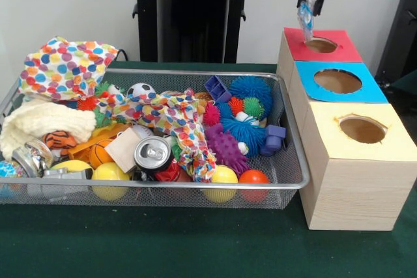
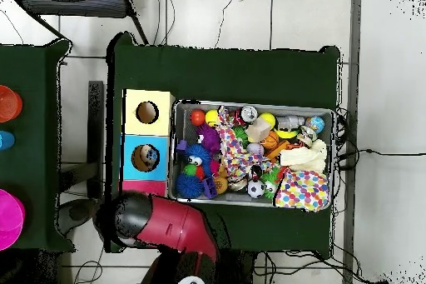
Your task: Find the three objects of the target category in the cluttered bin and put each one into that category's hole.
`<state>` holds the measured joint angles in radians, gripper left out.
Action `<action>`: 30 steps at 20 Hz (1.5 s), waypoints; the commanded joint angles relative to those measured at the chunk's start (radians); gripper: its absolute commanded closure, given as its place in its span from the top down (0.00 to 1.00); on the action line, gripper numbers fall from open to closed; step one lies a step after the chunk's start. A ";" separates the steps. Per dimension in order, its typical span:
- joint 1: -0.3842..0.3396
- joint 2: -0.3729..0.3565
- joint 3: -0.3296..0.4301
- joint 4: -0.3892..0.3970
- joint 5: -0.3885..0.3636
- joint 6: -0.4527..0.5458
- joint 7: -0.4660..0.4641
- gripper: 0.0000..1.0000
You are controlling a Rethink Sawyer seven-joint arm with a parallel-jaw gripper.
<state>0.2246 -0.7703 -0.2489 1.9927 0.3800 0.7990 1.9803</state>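
**Gripper hanging over the red hole with something pale in its grasp**

We are looking at the red and black gripper (image 1: 309, 6) hanging at the top right of the front view, just above and left of the round hole in the red top of the pale wooden box (image 1: 320, 45). The hole is lying below and a little to the right of the fingertips, slightly toward the camera side, so the coming move looks to us like a short shift to the right and down into the hole. The fingers are closing around a small, pale bluish, translucent-looking object (image 1: 305, 21) whose long axis is hanging nearly vertical, its lower end just above the red surface beside the hole's rim. We cannot say what the object is; it may be crinkled plastic or foil.

In the overhead view the red arm is covering the red-topped box, so the hole is hidden there.

The large shallow silver wire-mesh bin (image 1: 291, 138) is sitting just beside the boxes, well to the left of the gripper in the front view. It is holding mixed clutter: spiky rubber balls, smooth yellow and orange balls, a crushed metal can (image 1: 153, 154), polka-dot fabric (image 1: 65, 68), and a cream knitted piece. The blue-topped box (image 1: 337, 81) and yellow-topped box (image 1: 362, 129) are standing in a row nearer the camera.
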 commanded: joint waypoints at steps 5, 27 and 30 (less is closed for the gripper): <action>0.015 0.085 0.116 -0.100 0.150 -0.142 0.288 0.00; 0.038 0.153 0.015 -0.380 0.087 0.077 0.343 0.00; 0.041 0.183 0.011 -0.408 0.083 0.067 0.342 0.00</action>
<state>0.2769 -0.6609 -0.2498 1.7226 0.4719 0.8206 2.0265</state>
